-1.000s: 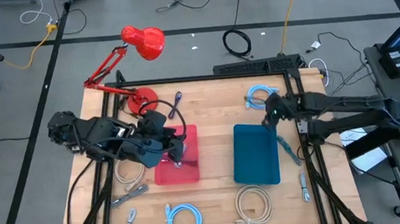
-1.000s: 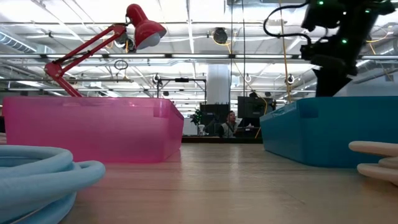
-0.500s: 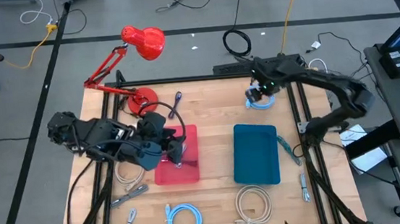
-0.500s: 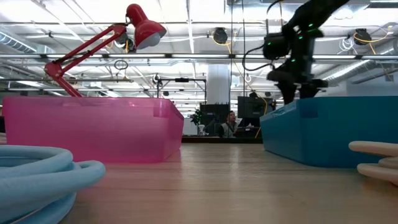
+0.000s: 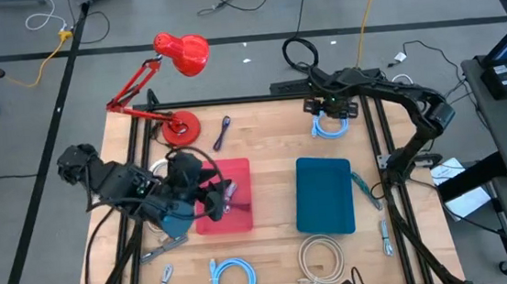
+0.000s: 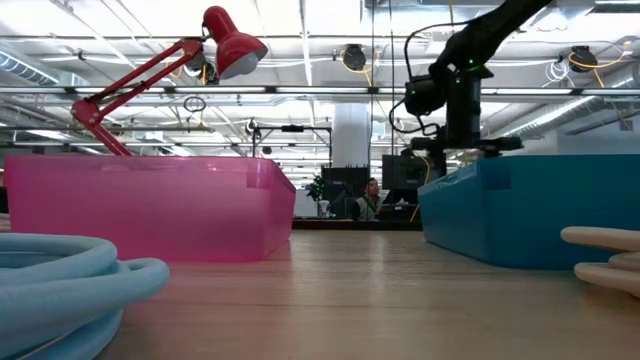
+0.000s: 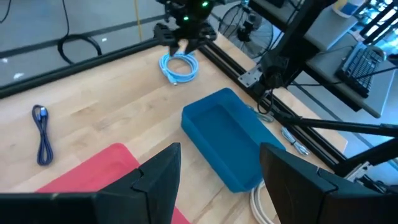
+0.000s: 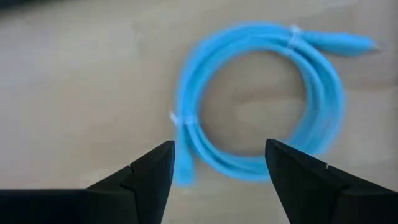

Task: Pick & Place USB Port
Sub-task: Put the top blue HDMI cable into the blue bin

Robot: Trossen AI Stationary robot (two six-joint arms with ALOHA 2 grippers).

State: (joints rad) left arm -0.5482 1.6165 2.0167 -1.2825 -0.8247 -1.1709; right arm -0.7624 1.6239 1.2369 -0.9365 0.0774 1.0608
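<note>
From above, the right gripper (image 5: 331, 109) hung over a coiled light-blue cable (image 5: 329, 124) near the upper right of the table (image 5: 267, 141), just above the teal bin (image 5: 324, 194). The left gripper (image 5: 214, 199) sat over the left side of the pink bin (image 5: 232, 208), left of centre. A dark purple USB cable (image 5: 222, 131) lay on the bare wood above the pink bin, beside the base of the red lamp (image 5: 173, 62). More coils lay along the lower edge: a blue one (image 5: 233, 277) and a cream one (image 5: 322, 258).

At table height, the right arm came down behind the teal bin (image 6: 530, 208) on the right; the pink bin (image 6: 150, 207) filled the left.

The left wrist camera showed its own fingers (image 7: 158, 180) spread wide with nothing between them, the USB cable (image 7: 42, 132) at left, the teal bin (image 7: 227, 144) in the middle.

The right wrist camera looked straight down on the light-blue cable (image 8: 261, 106), somewhat blurred, its fingers (image 8: 149, 171) wide apart and seemingly clear of the coil.
</note>
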